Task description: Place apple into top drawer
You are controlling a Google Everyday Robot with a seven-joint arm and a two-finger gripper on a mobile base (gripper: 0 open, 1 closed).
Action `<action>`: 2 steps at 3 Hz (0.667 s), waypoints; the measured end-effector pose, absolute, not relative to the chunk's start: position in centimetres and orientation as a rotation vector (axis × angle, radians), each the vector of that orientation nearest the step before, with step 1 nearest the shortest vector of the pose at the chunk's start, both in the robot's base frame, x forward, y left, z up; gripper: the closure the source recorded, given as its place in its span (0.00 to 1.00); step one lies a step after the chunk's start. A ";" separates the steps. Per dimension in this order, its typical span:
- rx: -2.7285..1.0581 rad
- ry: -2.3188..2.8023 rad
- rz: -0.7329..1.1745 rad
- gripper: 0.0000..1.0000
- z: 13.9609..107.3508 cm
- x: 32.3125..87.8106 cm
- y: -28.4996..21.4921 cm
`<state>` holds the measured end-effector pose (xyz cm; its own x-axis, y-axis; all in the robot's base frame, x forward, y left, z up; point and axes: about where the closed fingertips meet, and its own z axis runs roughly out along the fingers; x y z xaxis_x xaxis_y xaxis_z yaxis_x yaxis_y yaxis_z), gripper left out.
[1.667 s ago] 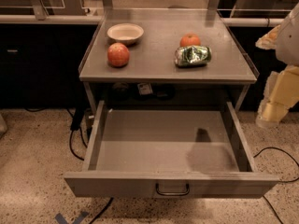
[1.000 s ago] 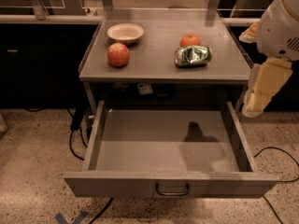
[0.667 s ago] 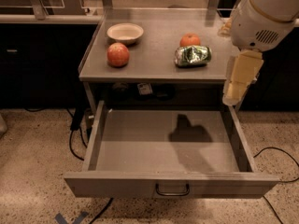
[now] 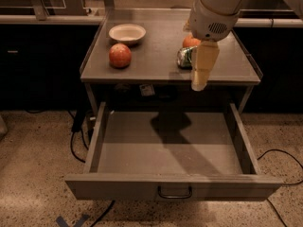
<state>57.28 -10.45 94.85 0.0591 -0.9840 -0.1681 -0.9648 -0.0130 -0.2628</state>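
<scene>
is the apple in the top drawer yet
No, the apple sits on the tabletop, with the gripper hanging over its right front edge.

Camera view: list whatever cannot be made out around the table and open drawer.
- Orange fruit: partly hidden behind the arm.
- Green packet: right part covered by the gripper, hanging at the front right of the table.
- Arm: cut off by the top edge.
- Top drawer: back wall dark under the table.
</scene>
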 end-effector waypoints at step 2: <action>-2.049 1.940 -0.097 0.00 94.6 58.1 -9.9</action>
